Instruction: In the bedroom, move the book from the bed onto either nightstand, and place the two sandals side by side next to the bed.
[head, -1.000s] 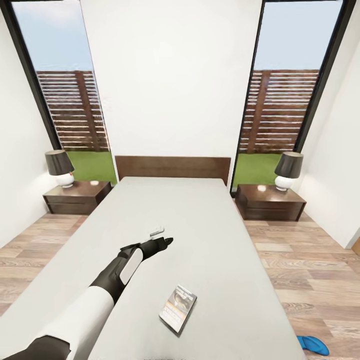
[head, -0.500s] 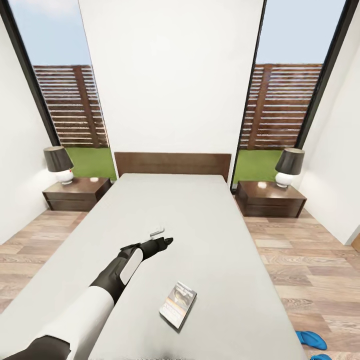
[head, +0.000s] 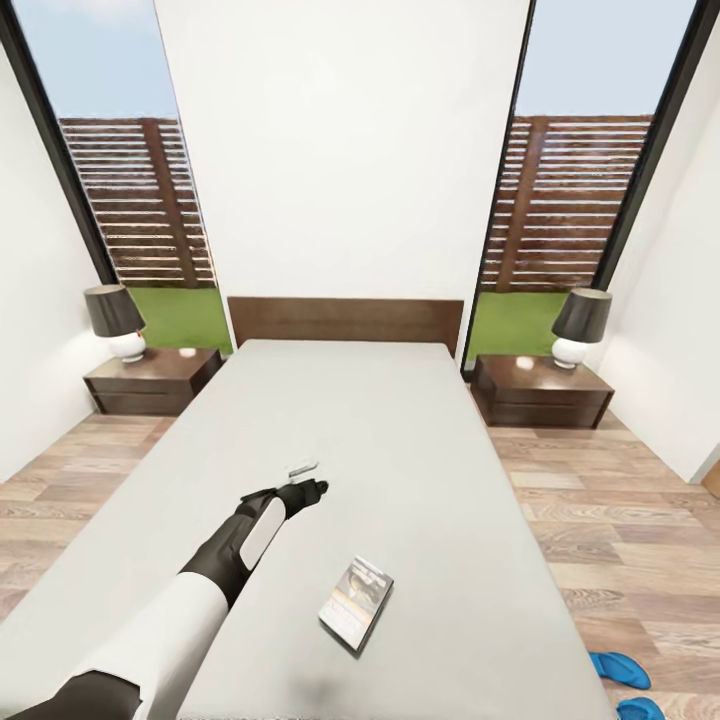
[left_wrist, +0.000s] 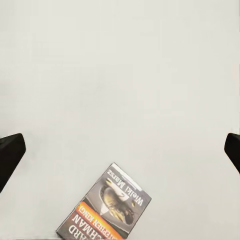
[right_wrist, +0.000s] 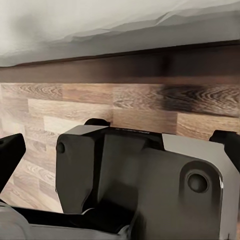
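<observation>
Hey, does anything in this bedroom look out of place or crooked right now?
Yes. A book lies askew on the bare mattress of the bed, near its foot. Two blue sandals lie loose on the floor off the bed's right corner, not lined up.

White walls (head: 345, 150), plank floor (head: 620, 520), tall windows (head: 120, 170), two lamps (head: 113, 320).

Lamps: two, dark shade on white base, left (head: 114, 322) and right (head: 580, 326), flanking the headboard.
Outdoors: slatted brown fence (head: 135, 200), green grass (head: 185, 315), pale blue sky (head: 95, 60).
</observation>
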